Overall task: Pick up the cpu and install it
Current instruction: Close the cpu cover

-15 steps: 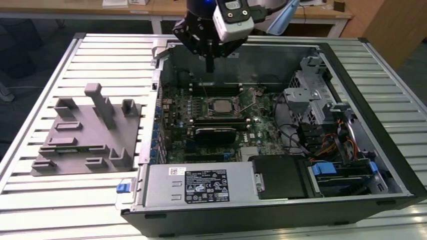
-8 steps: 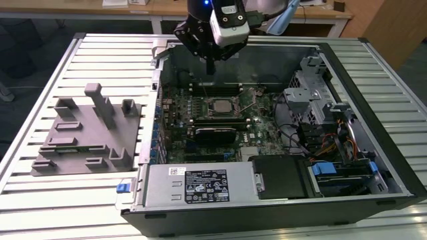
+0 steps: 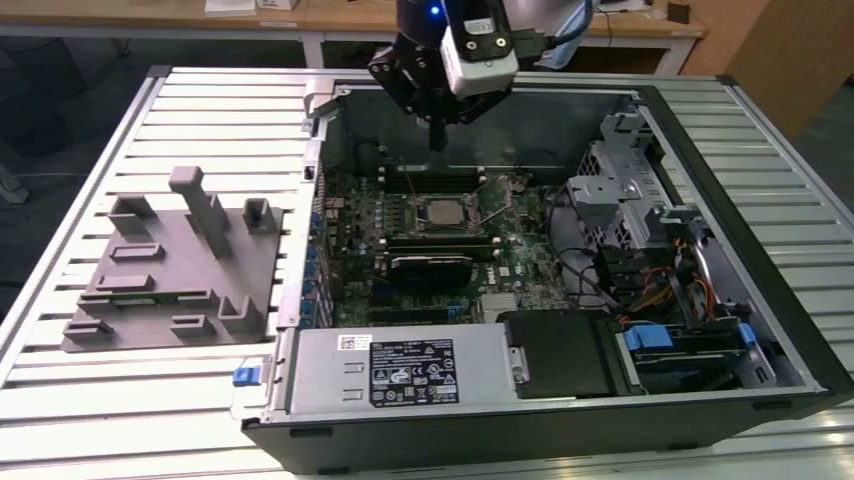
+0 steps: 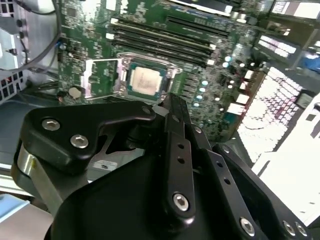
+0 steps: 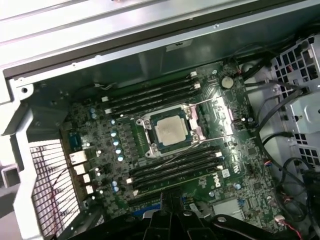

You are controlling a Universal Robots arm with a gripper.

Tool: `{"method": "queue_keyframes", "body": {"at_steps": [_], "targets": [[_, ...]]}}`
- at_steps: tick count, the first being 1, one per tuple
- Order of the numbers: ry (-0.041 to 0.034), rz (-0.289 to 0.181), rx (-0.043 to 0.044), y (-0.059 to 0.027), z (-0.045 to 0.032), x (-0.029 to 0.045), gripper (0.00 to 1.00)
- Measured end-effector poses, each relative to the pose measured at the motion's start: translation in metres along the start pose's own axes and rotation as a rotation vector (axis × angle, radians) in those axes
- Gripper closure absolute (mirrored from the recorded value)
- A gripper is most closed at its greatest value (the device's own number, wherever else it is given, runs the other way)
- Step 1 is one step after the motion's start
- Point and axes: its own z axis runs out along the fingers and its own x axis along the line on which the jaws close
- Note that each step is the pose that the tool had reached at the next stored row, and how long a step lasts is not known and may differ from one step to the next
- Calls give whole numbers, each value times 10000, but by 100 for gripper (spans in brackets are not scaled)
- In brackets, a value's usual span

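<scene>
The cpu [image 3: 442,210] [image 4: 145,80] [image 5: 171,131], a small square chip with a pale silver top, lies flat in the black-framed socket [image 5: 147,131] in the middle of the green motherboard [image 3: 514,262]. The socket's metal cover plate [image 5: 218,111] [image 4: 102,76] is swung open to one side. My gripper [image 3: 438,138] [image 4: 172,106] [image 5: 170,199] hangs above the far part of the open computer case, well above the cpu and apart from it. Its fingers are pressed together, shut, with nothing between them.
Long black memory slots [image 5: 172,165] flank the socket. In the case [image 3: 747,170], a metal drive cage [image 3: 621,190], cables [image 3: 641,290] and the power supply [image 3: 400,370] sit around the board. A grey moulded tray [image 3: 174,270] lies on the slatted table [image 3: 80,170] at the exterior view's left.
</scene>
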Motion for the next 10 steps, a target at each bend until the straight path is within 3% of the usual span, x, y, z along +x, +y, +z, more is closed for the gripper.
{"method": "queue_keyframes", "body": {"at_steps": [3, 10], "targets": [[-3, 66, 0, 28, 29, -68, 89], [-41, 906, 21, 31, 98, -78, 89]]}}
